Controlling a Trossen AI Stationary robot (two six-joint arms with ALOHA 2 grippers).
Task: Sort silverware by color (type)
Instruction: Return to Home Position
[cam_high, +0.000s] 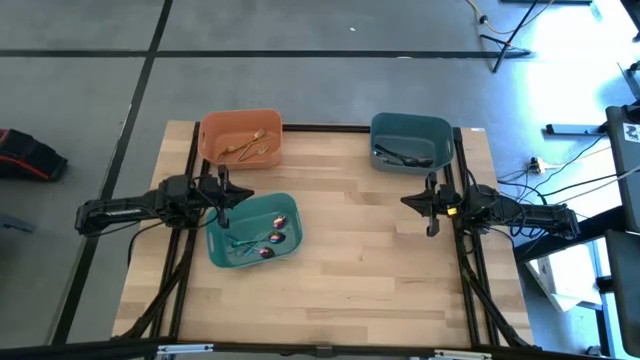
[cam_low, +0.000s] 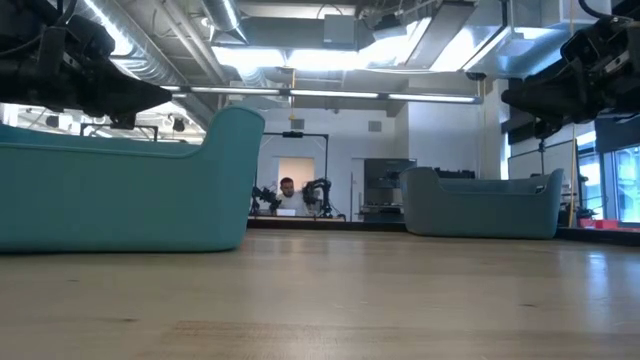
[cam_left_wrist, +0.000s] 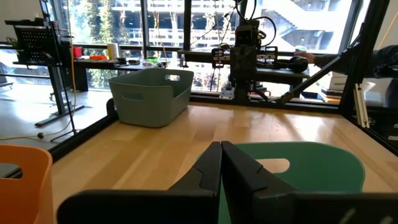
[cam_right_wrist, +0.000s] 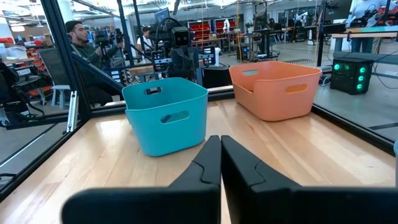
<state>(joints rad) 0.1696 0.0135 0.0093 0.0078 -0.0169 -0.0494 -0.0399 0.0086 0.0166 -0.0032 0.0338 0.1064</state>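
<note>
Basically sorted: table (cam_high: 380, 260) has no loose pieces. Orange bin (cam_high: 204, 135) holds gold silverware (cam_high: 252, 147), grey-blue bin (cam_high: 412, 117) black pieces (cam_high: 405, 157), teal bin (cam_high: 213, 242) iridescent pieces (cam_high: 268, 243). Left gripper (cam_high: 226, 190) and right gripper (cam_high: 432, 205) hover beside them, fingers together, empty.

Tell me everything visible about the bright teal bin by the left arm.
The teal bin is a smooth, plastic-looking tub with rounded corners, a curved raised rim and oval handle cutouts in the walls that show. It stands upright on the wooden table, on the left arm's side, close to the orange bin but apart from it. A few pieces of purple-pink silverware with teal handles lie inside. The shut left claw hangs over one corner.
</note>
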